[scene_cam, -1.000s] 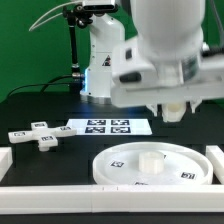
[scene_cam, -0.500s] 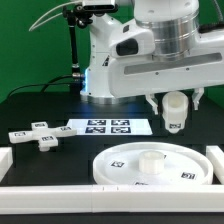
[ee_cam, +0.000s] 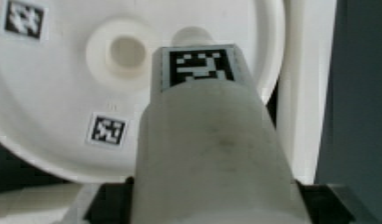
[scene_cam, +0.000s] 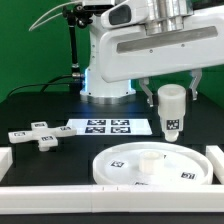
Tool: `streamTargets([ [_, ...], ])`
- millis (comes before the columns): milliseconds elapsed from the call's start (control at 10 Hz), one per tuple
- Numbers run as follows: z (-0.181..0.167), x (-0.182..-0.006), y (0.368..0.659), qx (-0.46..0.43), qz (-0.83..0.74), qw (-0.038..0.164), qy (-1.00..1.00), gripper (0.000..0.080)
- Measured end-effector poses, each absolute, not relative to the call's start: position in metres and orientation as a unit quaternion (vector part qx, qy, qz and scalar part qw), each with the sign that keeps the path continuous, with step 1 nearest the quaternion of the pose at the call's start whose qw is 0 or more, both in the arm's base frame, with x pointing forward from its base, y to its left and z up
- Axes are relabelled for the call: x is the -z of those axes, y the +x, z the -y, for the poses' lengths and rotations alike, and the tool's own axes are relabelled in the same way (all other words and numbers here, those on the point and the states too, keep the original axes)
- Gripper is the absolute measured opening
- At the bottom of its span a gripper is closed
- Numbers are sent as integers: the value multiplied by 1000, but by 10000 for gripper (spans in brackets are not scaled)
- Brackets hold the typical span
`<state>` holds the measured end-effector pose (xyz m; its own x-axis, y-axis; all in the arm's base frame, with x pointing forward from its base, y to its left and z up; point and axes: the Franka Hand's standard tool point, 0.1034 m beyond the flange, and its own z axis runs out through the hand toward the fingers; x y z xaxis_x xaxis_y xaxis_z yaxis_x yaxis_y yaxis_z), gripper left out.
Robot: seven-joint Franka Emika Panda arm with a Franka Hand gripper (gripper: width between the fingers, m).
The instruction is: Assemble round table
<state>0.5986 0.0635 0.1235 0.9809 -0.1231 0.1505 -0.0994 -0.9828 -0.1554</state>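
Gripper [scene_cam: 171, 93] clamping the upright cylinder leg [scene_cam: 171, 112] between its fingers — hanging above the round disc [scene_cam: 112, 170], apart from it; cross-shaped base [scene_cam: 38, 133] lying well apart, toward the exterior view's left

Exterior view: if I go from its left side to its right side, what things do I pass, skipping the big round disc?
First the cross-shaped base → then the marker board → then the leg, held up in the air by the gripper.
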Motion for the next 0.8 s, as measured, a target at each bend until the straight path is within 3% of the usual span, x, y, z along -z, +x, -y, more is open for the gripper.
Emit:
streamTargets([
  [300,-59,-115,595,203,-43,49,-977,412],
  [400,-54,-109,588,208,-25,40,-977,412],
  [800,-38,-117,589,211,-25,35,-977,412],
])
